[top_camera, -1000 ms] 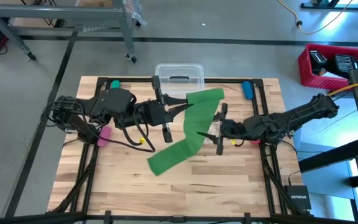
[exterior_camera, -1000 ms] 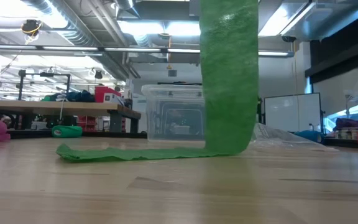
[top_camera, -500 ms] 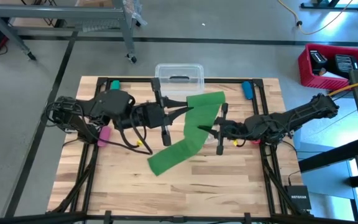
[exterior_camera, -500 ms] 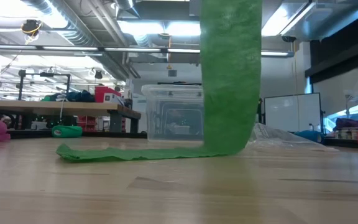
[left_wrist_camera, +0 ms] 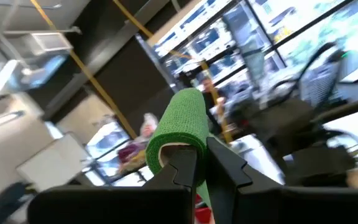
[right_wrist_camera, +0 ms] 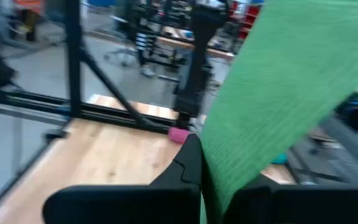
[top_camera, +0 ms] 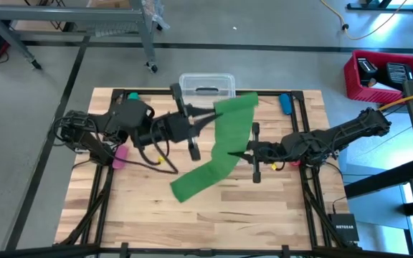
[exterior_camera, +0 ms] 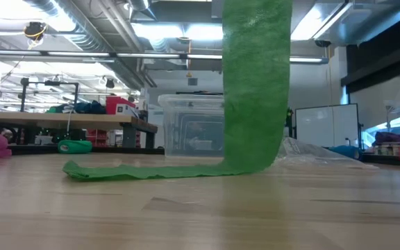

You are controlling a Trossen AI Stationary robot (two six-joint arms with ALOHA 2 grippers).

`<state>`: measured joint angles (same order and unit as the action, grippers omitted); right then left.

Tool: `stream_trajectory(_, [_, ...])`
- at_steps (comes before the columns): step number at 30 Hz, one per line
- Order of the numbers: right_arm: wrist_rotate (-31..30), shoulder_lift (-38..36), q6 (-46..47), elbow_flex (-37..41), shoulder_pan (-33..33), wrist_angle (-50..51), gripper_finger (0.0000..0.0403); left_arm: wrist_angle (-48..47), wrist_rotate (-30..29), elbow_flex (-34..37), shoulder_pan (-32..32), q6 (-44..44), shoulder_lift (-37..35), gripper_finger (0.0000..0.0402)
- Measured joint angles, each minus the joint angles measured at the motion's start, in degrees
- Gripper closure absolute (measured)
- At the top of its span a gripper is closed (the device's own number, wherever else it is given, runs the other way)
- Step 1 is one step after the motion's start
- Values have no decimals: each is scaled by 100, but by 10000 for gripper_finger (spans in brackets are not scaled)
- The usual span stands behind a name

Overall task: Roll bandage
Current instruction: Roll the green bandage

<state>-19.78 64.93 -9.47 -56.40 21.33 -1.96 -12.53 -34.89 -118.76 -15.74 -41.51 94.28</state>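
The bandage [top_camera: 217,154] is a bright green strip. Its upper end is wound into a small roll [left_wrist_camera: 178,127], held up over the table's far middle by my left gripper [top_camera: 211,117], which is shut on it. From there the strip slopes down. Its lower end [exterior_camera: 144,169] lies flat on the wood toward the near left. My right gripper [top_camera: 234,150] reaches in from the right and is shut on the hanging stretch partway down. My left gripper pinches the bandage's rolled end [left_wrist_camera: 191,149] between its two fingertips [left_wrist_camera: 185,167], coming about level from the table's left. The roll is lifted clear, and the strip hangs from it down to the table. Whether one finger sits inside the roll cannot be told. My right gripper pinches the hanging strip at its middle stretch [right_wrist_camera: 219,168], by the edge facing the table's right, between its two fingers [right_wrist_camera: 190,163]. It comes in level from the right, across the strip. The strip runs up and away from the fingers, lifted off the table there.
A clear plastic bin [top_camera: 206,84] stands at the far edge behind the bandage. A blue thing [top_camera: 285,104] lies at the far right, a teal one [top_camera: 133,95] at the far left and a pink one [top_camera: 120,155] under the left arm. A red crate [top_camera: 378,75] stands off the table.
My right gripper has shut on the hanging strip, and its wrist has turned a little. The bandage's upper end has swung slightly toward the far edge with my left gripper's small move. The end on the table has stayed where it was.
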Motion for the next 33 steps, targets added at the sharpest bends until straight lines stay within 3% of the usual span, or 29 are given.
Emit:
stream_trajectory(6, [77, -2, 22, 0, 428, 31, 401, -91, -455, 0, 231, -471, 0, 389])
stream_trajectory(16, [84, -28, 208, -3, 1325, -147, 402, -583, -481, 0, 414, -505, 0, 391])
stream_trajectory(23, [-13, 55, 127, -600, 1888, 68, 402, -1127, -490, 0, 502, -26, 60, 397])
stream_trajectory(33, [-361, 109, -168, -1277, 2413, 303, 402, -702, -561, 676, 472, 57, 111, 399])
